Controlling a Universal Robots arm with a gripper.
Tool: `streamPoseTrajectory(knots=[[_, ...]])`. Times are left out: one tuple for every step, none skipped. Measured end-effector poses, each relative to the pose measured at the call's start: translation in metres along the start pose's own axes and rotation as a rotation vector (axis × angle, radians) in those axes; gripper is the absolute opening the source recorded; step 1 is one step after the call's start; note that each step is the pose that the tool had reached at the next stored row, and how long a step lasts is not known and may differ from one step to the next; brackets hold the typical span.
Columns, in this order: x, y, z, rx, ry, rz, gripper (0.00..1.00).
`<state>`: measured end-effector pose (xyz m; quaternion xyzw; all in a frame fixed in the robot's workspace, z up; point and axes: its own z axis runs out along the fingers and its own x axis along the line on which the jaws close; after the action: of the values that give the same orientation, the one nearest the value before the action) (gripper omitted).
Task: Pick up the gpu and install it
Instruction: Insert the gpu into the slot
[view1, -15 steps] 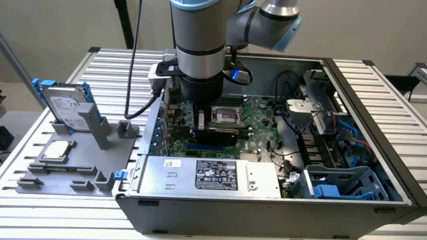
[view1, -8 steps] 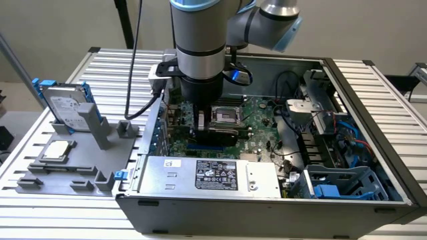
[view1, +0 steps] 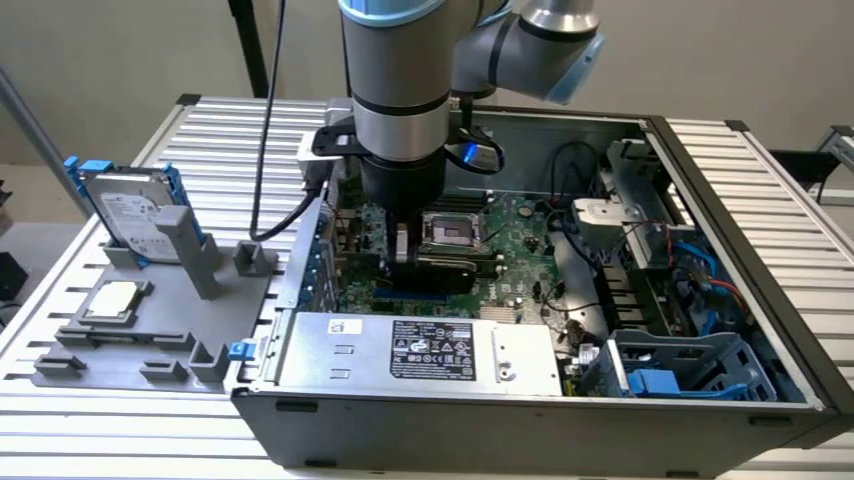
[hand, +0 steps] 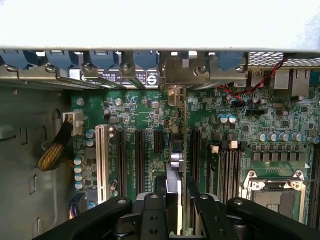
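My gripper (hand: 178, 216) is shut on the gpu (hand: 184, 150), a thin card that I see edge-on between the black fingers (hand: 151, 212). The card stands upright, in line with the black expansion slots (hand: 140, 160) of the motherboard (hand: 235, 107). Its silver end bracket (hand: 176, 95) sits against the rear slot openings of the case. In the exterior view the gripper (view1: 398, 262) reaches down inside the open computer case (view1: 747, 300), left of the CPU socket (view1: 451, 232). There the gpu (view1: 375, 232) shows as a dark shape beside the fingers. Whether the card's edge is seated in a slot I cannot tell.
A grey fixture (view1: 147, 345) on the exterior view's left holds a silver hard drive with blue rails (view1: 134, 210) and a small square CPU chip (view1: 114, 300). The power supply (view1: 414, 350) fills the case's near side. Cables and a blue drive cage (view1: 681, 370) crowd its right.
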<state>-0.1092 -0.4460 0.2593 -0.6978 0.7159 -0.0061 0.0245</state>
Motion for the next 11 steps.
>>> streamPoseTrajectory(knots=[[0.0000, 0.0001, 0.0001, 0.0001, -0.0001, 0.000, 0.26], [0.0000, 0.0002, 0.0002, 0.0001, -0.0001, 0.000, 0.26], [-0.0001, 0.0002, 0.0003, 0.0001, -0.0001, 0.000, 0.26], [-0.0002, 0.0002, 0.0004, 0.0002, -0.0002, 0.000, 0.26], [-0.0005, 0.0003, 0.0005, 0.0002, -0.0003, 0.000, 0.26], [-0.0007, 0.0004, 0.0005, 0.0002, -0.0001, 0.000, 0.26], [-0.0009, 0.0004, 0.0005, 0.0001, -0.0001, 0.000, 0.26], [-0.0011, 0.0005, 0.0006, 0.0001, -0.0001, 0.000, 0.26], [-0.0011, 0.0006, 0.0006, 0.0000, 0.0001, 0.000, 0.26], [-0.0011, 0.0009, 0.0008, 0.0000, 0.0000, 0.000, 0.26], [-0.0011, 0.0012, 0.0011, 0.0001, -0.0001, 0.000, 0.26]])
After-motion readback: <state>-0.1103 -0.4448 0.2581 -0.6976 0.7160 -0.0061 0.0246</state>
